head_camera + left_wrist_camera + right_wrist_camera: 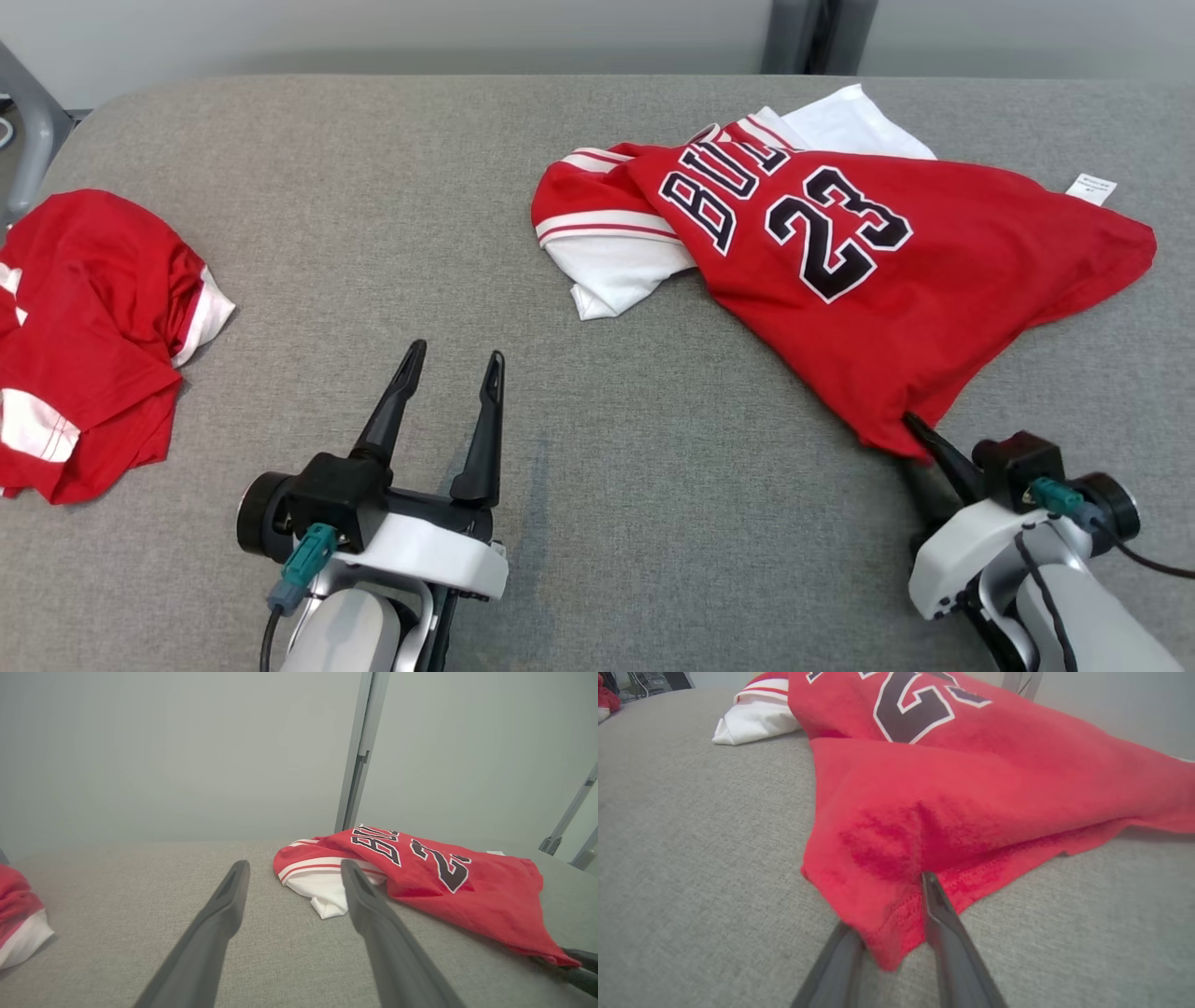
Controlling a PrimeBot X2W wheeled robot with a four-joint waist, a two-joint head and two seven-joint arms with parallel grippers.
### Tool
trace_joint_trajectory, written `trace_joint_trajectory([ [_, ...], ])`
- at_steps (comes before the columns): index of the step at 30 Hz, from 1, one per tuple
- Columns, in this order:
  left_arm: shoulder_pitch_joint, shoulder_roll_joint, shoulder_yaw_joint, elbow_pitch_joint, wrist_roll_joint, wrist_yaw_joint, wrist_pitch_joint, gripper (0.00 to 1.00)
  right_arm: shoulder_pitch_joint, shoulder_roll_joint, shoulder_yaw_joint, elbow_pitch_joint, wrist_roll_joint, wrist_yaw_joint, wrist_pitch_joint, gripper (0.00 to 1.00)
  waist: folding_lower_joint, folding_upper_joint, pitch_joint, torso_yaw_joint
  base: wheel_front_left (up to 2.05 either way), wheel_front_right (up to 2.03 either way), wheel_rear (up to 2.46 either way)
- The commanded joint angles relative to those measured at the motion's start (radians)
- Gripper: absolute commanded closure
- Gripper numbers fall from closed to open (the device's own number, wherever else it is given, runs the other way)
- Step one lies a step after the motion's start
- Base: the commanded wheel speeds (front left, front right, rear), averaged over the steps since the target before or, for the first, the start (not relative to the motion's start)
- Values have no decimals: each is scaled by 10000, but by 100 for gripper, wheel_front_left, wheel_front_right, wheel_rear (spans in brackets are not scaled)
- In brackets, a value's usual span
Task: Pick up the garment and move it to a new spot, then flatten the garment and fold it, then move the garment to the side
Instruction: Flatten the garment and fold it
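While the left pincer (456, 353) sits over bare grey worktop (373, 187) near the middle of the near edge, its two dark fingers stand wide apart with nothing between them. In the left wrist view the left pincer (294, 865) points toward the far edge.

Garment (887, 280): lies on the right half of the worktop, reaching from close to the far edge down toward the near right corner. Red body faces up, the "23" and part of the lettering legible. One white sleeve (616, 271) with red-and-white striped trim spills out on the side toward the worktop's middle. A small white tag (1090, 187) shows at the hem, toward the right edge. The cloth is bunched, not flat, and narrows to a point at its nearest corner.

Right pincer (920, 439): at that nearest corner, close to the near edge on the right. Right wrist view: the hem corner of the garment (971, 788) lies between the fingers of the right pincer (896, 905), one fingertip on top of the fabric, the other finger partly hidden under the fold. The gap is narrow. Cannot tell whether the cloth is actually clamped.

Second red garment with white edge (84, 345): crumpled at the left edge, well apart from both pincers.
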Motion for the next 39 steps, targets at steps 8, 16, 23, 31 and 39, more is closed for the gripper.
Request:
trace_joint_trajectory([
  [8, 30, 36, 179, 1, -62, 28, -31, 0, -343, -522, -479, -416, -410, -7, -19, 100, 0, 0, -361, -593, 0, 0, 0],
  [16, 335, 34, 267, 43, -118, -5, -31, 0, 144, -2060, -771, -2491, -99, -7, 552, 100, 0, 0, -989, -1444, 0, 0, 0],
  [23, 382, 39, 181, 43, -142, -40, -31, 0, 1428, -3667, -741, -4839, 1148, -7, 2486, 100, 0, 0, -1110, -1670, 0, 0, 0],
  [31, 344, 39, 26, 108, -76, -145, -31, 0, 1887, -3891, -1524, -5519, 1707, -7, 3066, 100, 0, 0, -1025, -1448, 0, 0, 0],
  [39, 103, 36, -165, 181, -11, -125, -31, 0, 1280, -3174, -2315, -2993, 909, -7, 3205, 0, 0, 0, -750, -859, 0, 0, 0],
])
